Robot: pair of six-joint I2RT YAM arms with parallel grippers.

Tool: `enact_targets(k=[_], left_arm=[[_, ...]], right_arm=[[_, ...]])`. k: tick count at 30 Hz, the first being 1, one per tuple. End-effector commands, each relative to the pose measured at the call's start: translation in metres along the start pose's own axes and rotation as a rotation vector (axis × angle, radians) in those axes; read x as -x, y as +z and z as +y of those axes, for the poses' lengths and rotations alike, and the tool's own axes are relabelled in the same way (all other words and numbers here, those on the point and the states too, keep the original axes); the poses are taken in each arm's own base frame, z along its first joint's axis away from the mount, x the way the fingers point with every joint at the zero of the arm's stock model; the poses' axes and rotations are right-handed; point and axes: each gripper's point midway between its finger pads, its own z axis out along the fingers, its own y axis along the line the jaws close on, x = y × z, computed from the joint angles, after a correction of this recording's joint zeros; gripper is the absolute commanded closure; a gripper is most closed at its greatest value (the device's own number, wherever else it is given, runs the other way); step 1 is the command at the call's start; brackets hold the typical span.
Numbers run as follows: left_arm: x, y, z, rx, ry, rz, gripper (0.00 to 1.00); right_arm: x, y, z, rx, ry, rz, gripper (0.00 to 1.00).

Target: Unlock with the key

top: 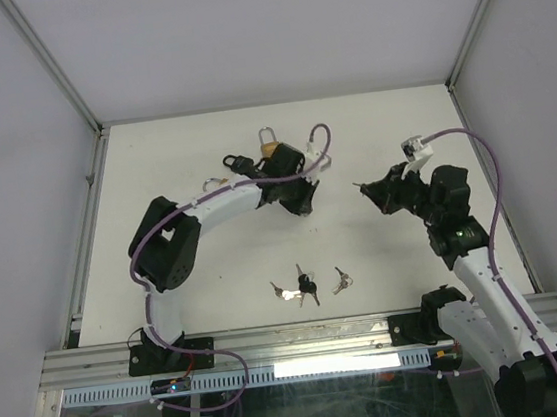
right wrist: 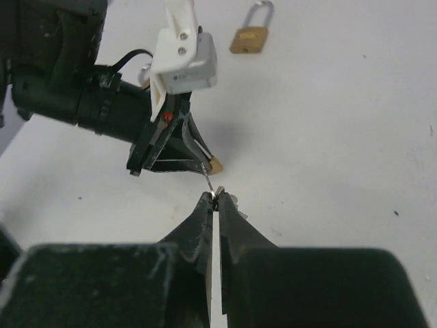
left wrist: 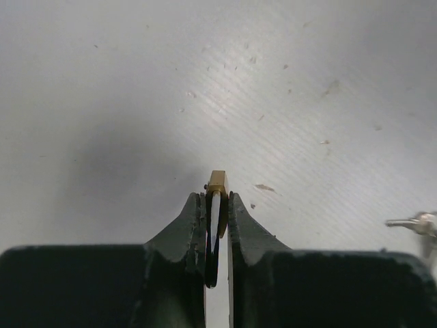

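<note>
Main risk: the key [right wrist: 207, 179] twists. The right end effector [right wrist: 213, 201] is pressed together on the head only, with the thin blade sticking out past the tips. Any off-axis contact with the lock will likely pivot the blade in the pads or knock it out.

Second risk: the lock itself slips. The left end effector [left wrist: 217, 205] is pinching the held padlock [left wrist: 218, 183] edge-on, and just a small brass corner shows beyond its fingertips. It is a narrow grip, so insertion push or turning torque could spin the body or shove it back.

The keyway isn't visible in any view, so blade-to-slot alignment can't be confirmed. Whether this key fits this lock can't be confirmed either: loose keys [top: 303, 286] lie on the bench [top: 380, 126] near the arm bases, and a second padlock [right wrist: 249, 37] lies flat beyond the left arm.

Position: in the right wrist view the blade points up and slightly left at the brass corner, well short of it and not touching. The top view shows the two end effectors near each other with bare bench between them. The lock sits ahead of the key tip; the depth offset is unclear.
</note>
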Motion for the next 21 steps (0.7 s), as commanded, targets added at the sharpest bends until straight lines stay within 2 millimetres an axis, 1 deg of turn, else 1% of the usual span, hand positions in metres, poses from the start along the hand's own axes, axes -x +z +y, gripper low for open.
enact_targets(k=[1, 2, 3, 4, 5, 7, 8, 11, 12, 15, 16, 17, 18, 20, 21], left_arm=[[0.149, -0.158, -0.012, -0.313, -0.076, -0.542, 1.0], [0.165, -0.195, -0.011, -0.357, -0.056, -0.635, 1.0], [0.179, -0.229, -0.017, -0.398, -0.008, -0.719, 1.0], [0.188, -0.266, -0.029, -0.434, 0.055, -0.803, 1.0], [0.194, -0.297, -0.039, -0.464, 0.116, -0.881, 1.0], [0.193, -0.351, -0.067, -0.547, 0.233, -1.011, 1.0], [0.19, -0.374, -0.08, -0.581, 0.285, -1.06, 1.0], [0.186, -0.412, -0.103, -0.669, 0.362, -1.099, 1.0], [0.187, -0.423, -0.11, -0.684, 0.389, -1.12, 1.0], [0.19, -0.453, -0.129, -0.734, 0.471, -1.161, 1.0], [0.19, -0.46, -0.138, -0.761, 0.505, -1.166, 1.0], [0.19, -0.465, -0.146, -0.784, 0.528, -1.17, 1.0], [0.19, -0.471, -0.154, -0.808, 0.547, -1.177, 1.0], [0.192, -0.479, -0.167, -0.846, 0.553, -1.193, 1.0], [0.195, -0.481, -0.17, -0.857, 0.545, -1.201, 1.0]], right_arm=[[0.085, -0.021, 0.069, 0.299, -0.119, -0.109, 1.0], [0.099, -0.027, 0.083, 0.355, -0.139, -0.117, 1.0], [0.113, -0.032, 0.095, 0.401, -0.154, -0.128, 1.0], [0.132, -0.04, 0.109, 0.446, -0.175, -0.155, 1.0], [0.146, -0.045, 0.119, 0.48, -0.19, -0.175, 1.0], [0.172, -0.056, 0.138, 0.545, -0.212, -0.216, 1.0], [0.184, -0.062, 0.147, 0.571, -0.217, -0.236, 1.0], [0.216, -0.084, 0.174, 0.66, -0.251, -0.32, 1.0], [0.226, -0.092, 0.181, 0.677, -0.31, -0.381, 1.0], [0.244, -0.113, 0.199, 0.72, -0.424, -0.498, 1.0], [0.249, -0.118, 0.205, 0.736, -0.448, -0.522, 1.0], [0.261, -0.124, 0.211, 0.748, -0.32, -0.54, 1.0], [0.266, -0.131, 0.22, 0.787, -0.281, -0.554, 1.0], [0.275, -0.145, 0.237, 0.846, -0.291, -0.608, 1.0], [0.278, -0.15, 0.243, 0.864, -0.299, -0.63, 1.0]])
